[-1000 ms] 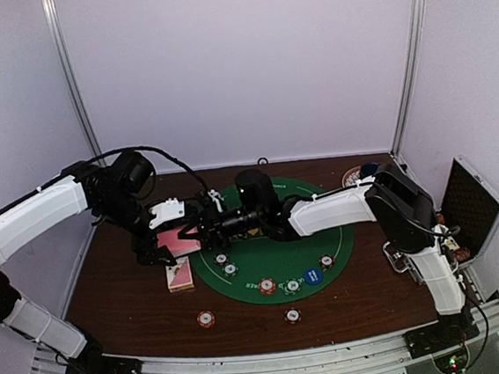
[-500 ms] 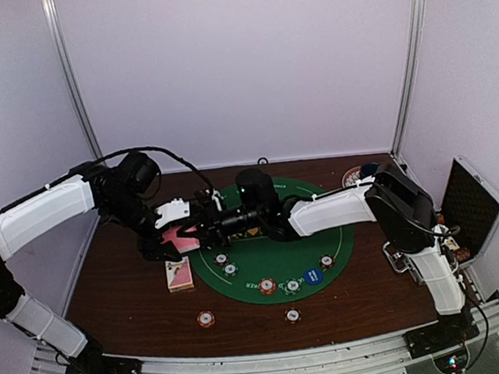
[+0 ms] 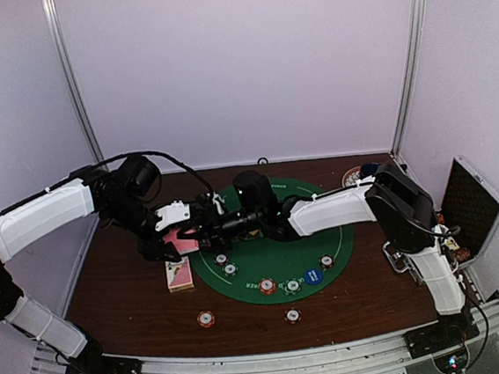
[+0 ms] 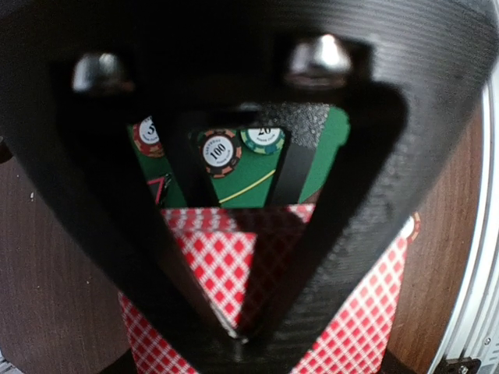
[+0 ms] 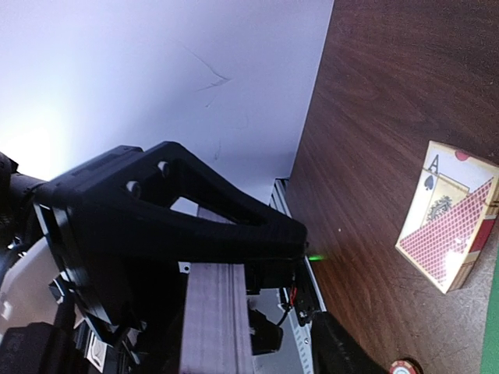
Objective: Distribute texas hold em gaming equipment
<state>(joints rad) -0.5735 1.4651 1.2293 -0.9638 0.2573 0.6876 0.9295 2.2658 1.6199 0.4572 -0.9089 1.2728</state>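
My left gripper point(image 3: 175, 244) is shut on a pink-backed deck of playing cards point(image 3: 185, 240), held above the table at the left rim of the green felt mat point(image 3: 338, 231). In the left wrist view a finger of the right gripper forms a V over the checkered deck point(image 4: 210, 257). My right gripper point(image 3: 207, 230) is right at the deck, jaws apart. The edge of the deck shows between them in the right wrist view point(image 5: 312, 284). Another card deck point(image 3: 179, 276) point(image 5: 448, 226) lies on the wood below. Several striped chips point(image 3: 230, 269) point(image 4: 219, 152) and a blue button point(image 3: 311, 276) sit on the mat.
Two chips point(image 3: 206, 318) point(image 3: 293, 315) lie on the brown table near its front edge. A mug on a plate point(image 3: 355, 175) stands at the back right. An open black case point(image 3: 472, 205) leans at the right wall. Metal rails frame the table.
The left gripper has closed on the deck, which the right gripper held before. The right jaws have spread apart. The left arm shifted slightly towards the mat.
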